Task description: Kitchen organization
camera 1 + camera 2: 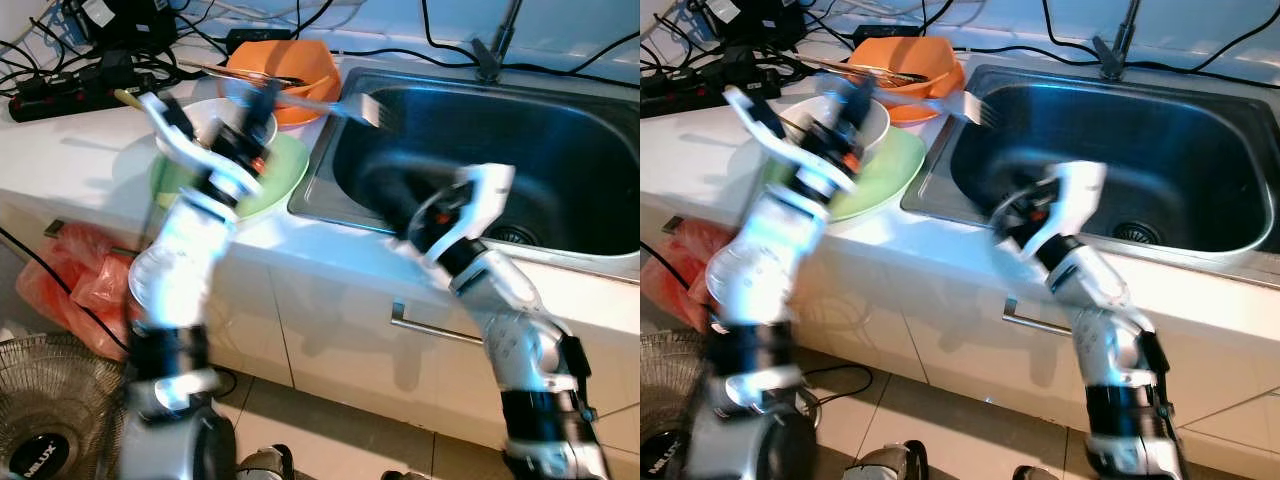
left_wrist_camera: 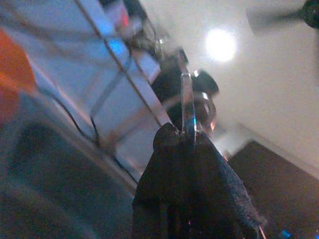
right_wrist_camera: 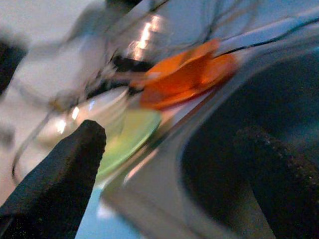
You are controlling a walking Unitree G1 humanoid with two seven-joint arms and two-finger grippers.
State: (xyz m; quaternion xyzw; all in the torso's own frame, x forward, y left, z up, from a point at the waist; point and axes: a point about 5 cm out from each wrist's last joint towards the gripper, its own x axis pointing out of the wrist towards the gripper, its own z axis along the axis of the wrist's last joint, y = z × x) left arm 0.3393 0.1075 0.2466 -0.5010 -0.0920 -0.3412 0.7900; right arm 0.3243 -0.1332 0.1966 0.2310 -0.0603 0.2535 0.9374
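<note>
Left gripper (image 1: 262, 95) clamped on a metal fork (image 1: 345, 105), tines out over the steel sink's (image 1: 318, 165) rim; right gripper (image 3: 174, 164) spread empty at the basin's near edge. Barely begun by the look of it: white bowl (image 1: 215, 115), green plate (image 1: 285, 175) and orange dish (image 1: 300, 65) unsorted on the counter.

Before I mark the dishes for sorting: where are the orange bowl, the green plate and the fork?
orange bowl (image 1: 300, 62), left eye view, on its inner wall.
green plate (image 1: 282, 175), left eye view, on its bare right rim.
fork (image 1: 372, 110), left eye view, on the tines over the sink's edge.
</note>
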